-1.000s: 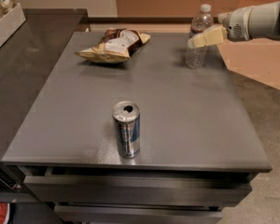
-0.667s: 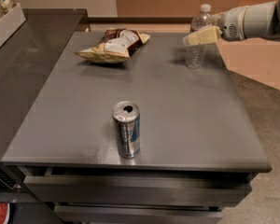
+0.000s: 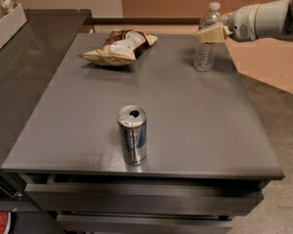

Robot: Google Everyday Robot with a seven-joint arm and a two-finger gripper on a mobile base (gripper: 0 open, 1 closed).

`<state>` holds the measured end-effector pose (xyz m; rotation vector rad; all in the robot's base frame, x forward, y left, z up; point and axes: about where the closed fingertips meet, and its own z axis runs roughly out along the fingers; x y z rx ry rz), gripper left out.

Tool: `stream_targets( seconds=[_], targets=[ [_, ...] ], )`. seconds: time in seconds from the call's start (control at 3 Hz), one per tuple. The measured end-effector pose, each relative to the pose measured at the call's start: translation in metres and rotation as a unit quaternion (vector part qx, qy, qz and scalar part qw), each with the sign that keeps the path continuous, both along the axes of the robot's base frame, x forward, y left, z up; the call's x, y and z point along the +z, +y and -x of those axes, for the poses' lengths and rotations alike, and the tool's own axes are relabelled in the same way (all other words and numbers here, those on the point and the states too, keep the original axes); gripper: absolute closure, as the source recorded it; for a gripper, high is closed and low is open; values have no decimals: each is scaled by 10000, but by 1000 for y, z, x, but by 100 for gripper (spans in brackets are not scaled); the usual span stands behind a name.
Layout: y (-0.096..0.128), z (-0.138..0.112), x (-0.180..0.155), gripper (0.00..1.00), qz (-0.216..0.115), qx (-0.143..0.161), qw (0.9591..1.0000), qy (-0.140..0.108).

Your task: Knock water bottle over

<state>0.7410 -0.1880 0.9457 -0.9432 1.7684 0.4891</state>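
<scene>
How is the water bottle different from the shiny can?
The water bottle is clear plastic; the can is shiny silver and blue. The water bottle is taller with a white cap; the can is shorter, its top open. The water bottle stands far right on the table, the gripper at its upper part; the can stands alone near the front edge. Both are upright.

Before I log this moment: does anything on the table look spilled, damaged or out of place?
Nothing is spilled or damaged. The water bottle stands upright, with the gripper at its upper part. The can stands upright, opened. Only the chip bag lies flat and crumpled.
</scene>
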Motion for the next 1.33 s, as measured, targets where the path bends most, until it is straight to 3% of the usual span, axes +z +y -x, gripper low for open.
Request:
stream_targets(
  seconds=[0.33, 0.67, 1.0, 1.33],
  targets=[
    [10, 14, 14, 88, 152, 265, 9995, -48],
    [30, 36, 29, 100, 784, 760, 9940, -110],
    [52, 63, 30, 100, 1666, 1318, 9771, -89],
    [73, 88, 17, 100, 2571, 1752, 9504, -7]
  ],
)
